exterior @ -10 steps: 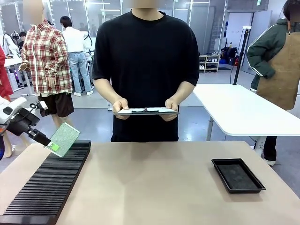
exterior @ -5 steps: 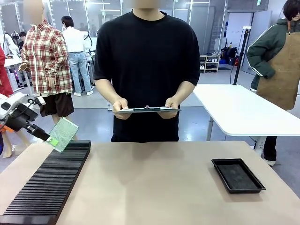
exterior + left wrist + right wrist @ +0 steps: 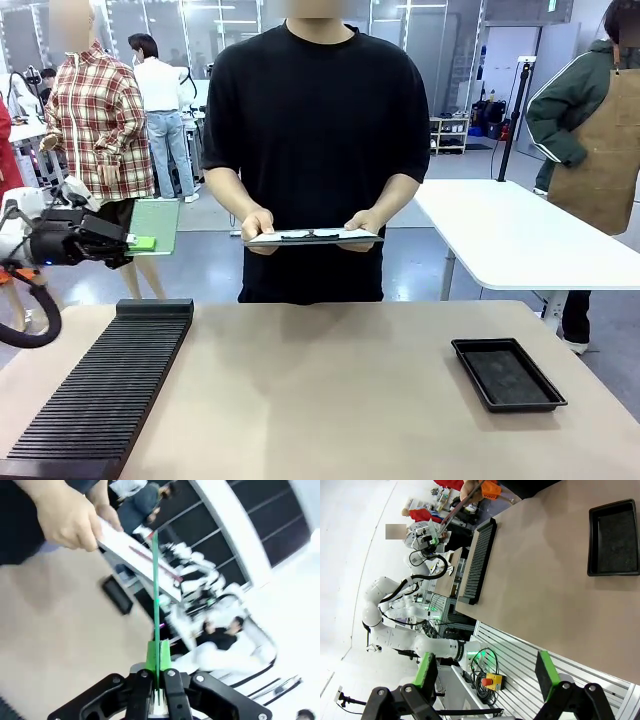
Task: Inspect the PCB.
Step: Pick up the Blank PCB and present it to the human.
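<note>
Left gripper clamps one PCB, frame left, above one slotted rack. One tray lower right, one clipboard centre. Right gripper fingers apart.

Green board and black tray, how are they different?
The green board is held up in the air, pinched by the left claw; the black tray lies flat on the table. The board is a thin flat sheet; the tray has a raised rim all around it. The board is green; the tray is plain black. Both are rectangles.
</note>
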Motion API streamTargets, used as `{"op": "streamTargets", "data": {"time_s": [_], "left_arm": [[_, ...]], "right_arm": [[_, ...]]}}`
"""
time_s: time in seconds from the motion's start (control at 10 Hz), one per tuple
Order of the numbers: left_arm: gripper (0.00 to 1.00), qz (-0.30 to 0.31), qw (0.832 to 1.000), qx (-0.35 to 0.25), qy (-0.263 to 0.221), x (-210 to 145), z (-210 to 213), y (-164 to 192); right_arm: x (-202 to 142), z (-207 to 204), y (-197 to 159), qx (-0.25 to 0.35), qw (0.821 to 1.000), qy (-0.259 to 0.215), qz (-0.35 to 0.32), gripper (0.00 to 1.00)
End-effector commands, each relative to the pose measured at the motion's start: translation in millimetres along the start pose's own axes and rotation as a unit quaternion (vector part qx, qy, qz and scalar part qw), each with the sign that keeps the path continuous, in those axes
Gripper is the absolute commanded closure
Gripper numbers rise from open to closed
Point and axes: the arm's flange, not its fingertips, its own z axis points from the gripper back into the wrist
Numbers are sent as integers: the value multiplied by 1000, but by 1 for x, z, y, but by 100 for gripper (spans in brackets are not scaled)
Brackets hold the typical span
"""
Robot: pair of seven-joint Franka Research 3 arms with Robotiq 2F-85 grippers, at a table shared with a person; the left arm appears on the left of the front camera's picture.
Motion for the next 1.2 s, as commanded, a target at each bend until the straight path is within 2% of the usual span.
{"op": "streamTargets", "data": {"time_s": [0.0, 0.1, 0.2, 0.3, 0.6, 0.8, 1.1], "left_arm": [[97, 98, 994, -37, -19, -8, -27, 19], [97, 129, 989, -73, -7, -17, -46, 30], [97, 140, 989, -12, 53, -27, -52, 40], [97, 166, 984, -6, 63, -37, -56, 47], [97, 188, 980, 4, 58, -44, -56, 56], [97, 184, 981, -22, 52, -42, -62, 62], [97, 181, 982, -4, 59, -49, -56, 59]], "right_arm": [[1, 1, 2, 6, 1000, -3, 10, 0], [1, 1, 2, 6, 1000, -3, 10, 0], [1, 1, 2, 6, 1000, -3, 10, 0], [1, 1, 2, 6, 1000, -3, 10, 0], [1, 1, 2, 6, 1000, -3, 10, 0], [1, 1, 2, 6, 1000, -3, 10, 0], [1, 1, 2, 6, 1000, -3, 10, 0]]}}
